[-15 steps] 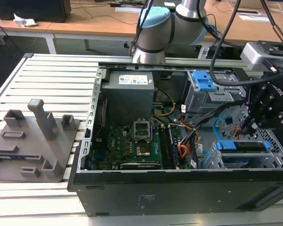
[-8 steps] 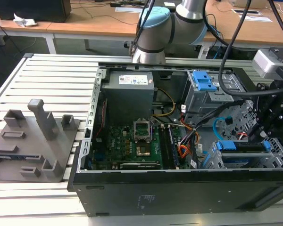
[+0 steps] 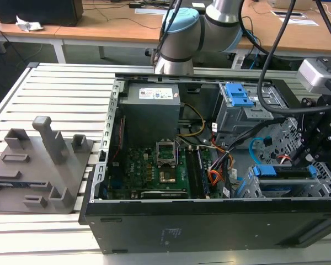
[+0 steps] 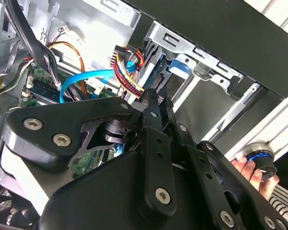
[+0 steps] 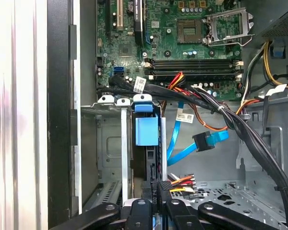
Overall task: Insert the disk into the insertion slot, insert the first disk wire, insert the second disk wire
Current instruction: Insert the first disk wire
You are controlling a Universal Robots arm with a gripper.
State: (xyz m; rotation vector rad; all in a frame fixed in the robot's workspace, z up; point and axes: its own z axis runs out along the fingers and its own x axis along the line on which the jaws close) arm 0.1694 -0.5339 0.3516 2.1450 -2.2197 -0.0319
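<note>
Disk, flat silver-black drive in bright blue plastic carrier, sits edge-on inside grey perforated sheet-metal insertion slot, while black claw apparently clamps black plug of a disk wire.

The insertion slot is thin grey metal, a bit shiny. The disk has a smooth bright blue plastic frame. The second disk wire looks like glossy plastic. The gripper is matt black with shiny screws. The table is pale ribbed metal. The computer case is matt black.
</note>
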